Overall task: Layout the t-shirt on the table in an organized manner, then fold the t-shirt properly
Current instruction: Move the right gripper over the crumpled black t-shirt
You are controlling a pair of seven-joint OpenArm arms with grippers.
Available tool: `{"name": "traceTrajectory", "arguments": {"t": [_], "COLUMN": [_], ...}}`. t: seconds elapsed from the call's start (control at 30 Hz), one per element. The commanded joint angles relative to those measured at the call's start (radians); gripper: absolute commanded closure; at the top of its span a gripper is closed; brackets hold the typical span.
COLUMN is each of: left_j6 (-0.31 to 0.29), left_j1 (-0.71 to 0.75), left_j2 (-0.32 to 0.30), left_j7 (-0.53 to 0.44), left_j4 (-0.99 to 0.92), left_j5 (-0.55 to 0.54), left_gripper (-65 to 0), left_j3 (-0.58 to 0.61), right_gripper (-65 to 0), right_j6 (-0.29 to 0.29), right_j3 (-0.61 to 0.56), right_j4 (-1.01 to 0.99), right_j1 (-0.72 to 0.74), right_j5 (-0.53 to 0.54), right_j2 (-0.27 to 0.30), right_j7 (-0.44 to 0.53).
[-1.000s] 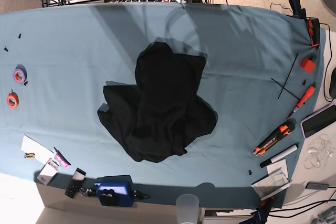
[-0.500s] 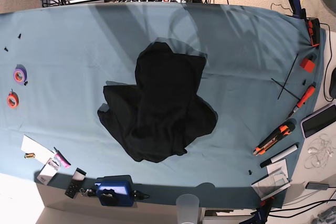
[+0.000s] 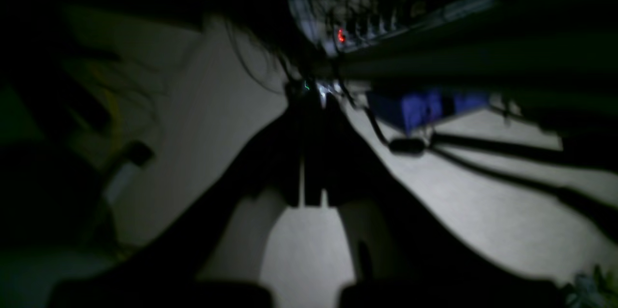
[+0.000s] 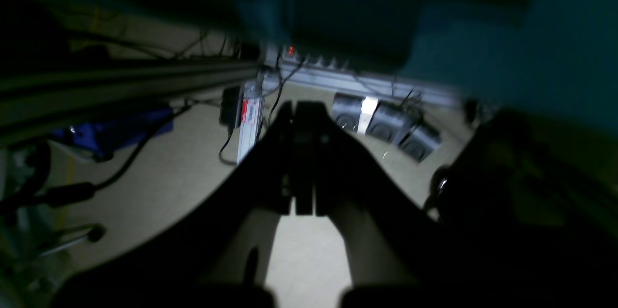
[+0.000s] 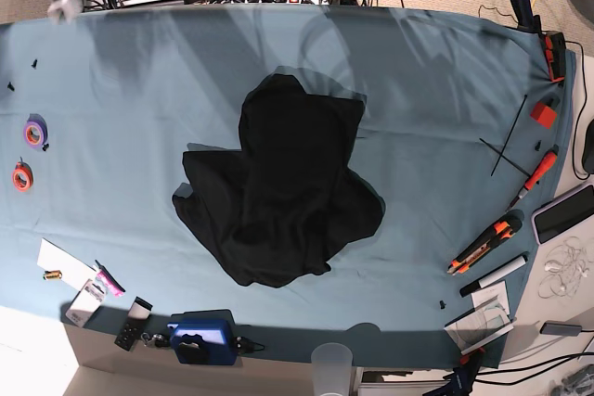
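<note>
The t-shirt (image 5: pixel 278 192) lies bunched in a dark heap at the middle of the table (image 5: pixel 436 62), untouched and not laid out. Both arms are off the table; the left gripper (image 3: pixel 309 202) and right gripper (image 4: pixel 303 209) hang over the floor, fingers pressed together, holding nothing. Risk: black folds hide hems and sleeves, so a pinch may catch several layers and drag the heap.
</note>
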Motion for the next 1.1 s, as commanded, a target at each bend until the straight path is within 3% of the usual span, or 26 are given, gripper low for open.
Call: {"name": "traceTrajectory", "arguments": {"t": [0.0, 0.23, 0.47, 0.67, 0.93, 0.97, 1.07], "left_j6": [-0.005, -0.06, -0.061, -0.053, 0.122, 0.124, 0.116], "left_j1": [0.021, -0.062, -0.177, -0.28, -0.446, -0.462, -0.496], "left_j2": [-0.002, 0.001, 0.0, 0.0, 0.001, 0.001, 0.001], "left_j7": [-0.011, -0.028, -0.041, -0.191, -0.207, -0.207, -0.207], "left_j4": [0.011, 0.011, 0.011, 0.011, 0.011, 0.011, 0.011], "left_j5": [-0.01, -0.032, -0.032, -0.031, 0.037, 0.048, 0.051], "left_gripper": [0.0, 0.0, 0.0, 0.0, 0.0, -0.9, -16.2], "left_j3": [-0.004, -0.004, -0.004, -0.004, -0.004, -0.004, -0.004], "right_gripper": [0.0, 0.0, 0.0, 0.0, 0.0, 0.0, 0.0], "right_j6": [0.008, 0.018, 0.018, 0.018, 0.018, 0.018, 0.018], "right_j3": [0.026, 0.058, 0.058, 0.058, 0.058, 0.058, 0.058], "right_j4": [0.029, 0.1, 0.1, 0.1, 0.1, 0.1, 0.1], "right_j1": [-0.004, 0.093, 0.183, 0.27, 0.367, 0.376, 0.403], "right_j5": [0.011, 0.011, 0.01, 0.007, 0.007, 0.006, 0.006], "right_j2": [0.006, 0.006, 0.006, 0.006, 0.006, 0.006, 0.006], "right_j7": [0.01, 0.011, 0.032, 0.045, 0.076, 0.076, 0.088]}}
